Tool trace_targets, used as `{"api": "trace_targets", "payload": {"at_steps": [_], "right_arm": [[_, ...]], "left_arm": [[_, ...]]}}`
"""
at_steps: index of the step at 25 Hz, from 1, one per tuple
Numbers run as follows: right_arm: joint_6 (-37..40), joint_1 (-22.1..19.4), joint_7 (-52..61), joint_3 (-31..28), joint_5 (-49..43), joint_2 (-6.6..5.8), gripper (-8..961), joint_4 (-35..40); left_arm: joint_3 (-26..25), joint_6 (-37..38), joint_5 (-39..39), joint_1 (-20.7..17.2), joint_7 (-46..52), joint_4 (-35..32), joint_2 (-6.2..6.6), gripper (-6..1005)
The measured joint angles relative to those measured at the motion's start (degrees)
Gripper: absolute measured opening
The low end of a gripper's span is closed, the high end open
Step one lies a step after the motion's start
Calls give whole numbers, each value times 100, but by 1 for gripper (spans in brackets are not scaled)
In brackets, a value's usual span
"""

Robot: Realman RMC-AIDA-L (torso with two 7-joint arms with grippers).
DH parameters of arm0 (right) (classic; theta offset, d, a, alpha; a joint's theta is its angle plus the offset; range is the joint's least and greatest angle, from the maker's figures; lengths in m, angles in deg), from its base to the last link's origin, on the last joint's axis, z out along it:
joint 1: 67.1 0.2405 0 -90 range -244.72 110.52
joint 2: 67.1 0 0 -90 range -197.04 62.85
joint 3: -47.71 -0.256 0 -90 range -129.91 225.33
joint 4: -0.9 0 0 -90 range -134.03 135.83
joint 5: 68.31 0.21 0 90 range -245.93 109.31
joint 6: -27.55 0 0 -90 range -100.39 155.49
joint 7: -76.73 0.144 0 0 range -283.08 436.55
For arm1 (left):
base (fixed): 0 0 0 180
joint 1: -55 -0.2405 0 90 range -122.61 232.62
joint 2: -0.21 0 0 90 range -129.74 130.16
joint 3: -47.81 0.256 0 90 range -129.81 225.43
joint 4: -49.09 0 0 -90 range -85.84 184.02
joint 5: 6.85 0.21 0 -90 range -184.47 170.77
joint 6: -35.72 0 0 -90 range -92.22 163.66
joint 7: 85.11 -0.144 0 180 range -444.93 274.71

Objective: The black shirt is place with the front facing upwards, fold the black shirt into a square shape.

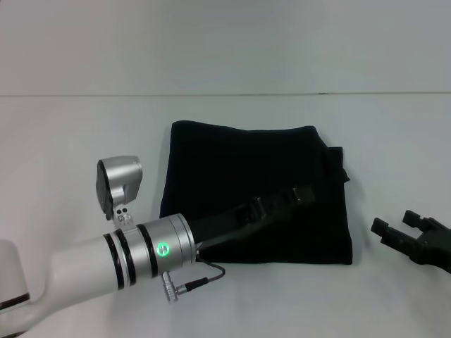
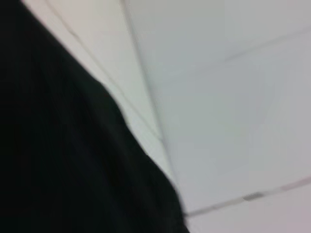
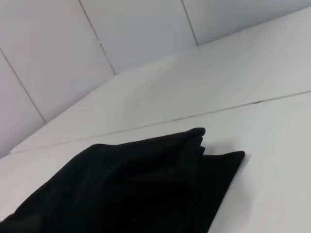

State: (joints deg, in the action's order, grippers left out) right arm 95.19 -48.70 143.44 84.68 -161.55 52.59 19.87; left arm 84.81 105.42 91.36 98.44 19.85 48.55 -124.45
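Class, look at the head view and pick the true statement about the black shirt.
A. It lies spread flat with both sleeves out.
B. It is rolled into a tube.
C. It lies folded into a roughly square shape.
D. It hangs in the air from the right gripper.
C: the black shirt lies on the white table as a compact, roughly square block, with the left gripper over it.

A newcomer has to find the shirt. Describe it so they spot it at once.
On the white table, look at the middle, under the left gripper. The shirt is the only cloth there, a black, roughly square folded bundle. The right gripper, also black, is hard and sits off its right edge.
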Motion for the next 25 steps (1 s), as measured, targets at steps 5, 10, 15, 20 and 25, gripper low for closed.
{"api": "trace_targets", "payload": {"at_steps": [5,10,15,20,25], "right_arm": [[6,19,0,-26,-1,9,945,0],[96,-12,1,-268,1,9,945,-6],[852,-7,-102,-402,-2,-2,945,-24],[1454,289,-836,-296,-36,33,945,-162],[1184,951,-1319,-18,-41,46,945,-568]], "left_arm": [[-119,-316,-20,120,39,159,-2,909],[-81,308,70,195,95,241,-5,965],[244,1035,110,-269,-141,-602,28,958],[513,1674,61,-1195,-551,-2121,95,951],[203,1932,-37,-1773,-1079,-2652,288,949]]}}
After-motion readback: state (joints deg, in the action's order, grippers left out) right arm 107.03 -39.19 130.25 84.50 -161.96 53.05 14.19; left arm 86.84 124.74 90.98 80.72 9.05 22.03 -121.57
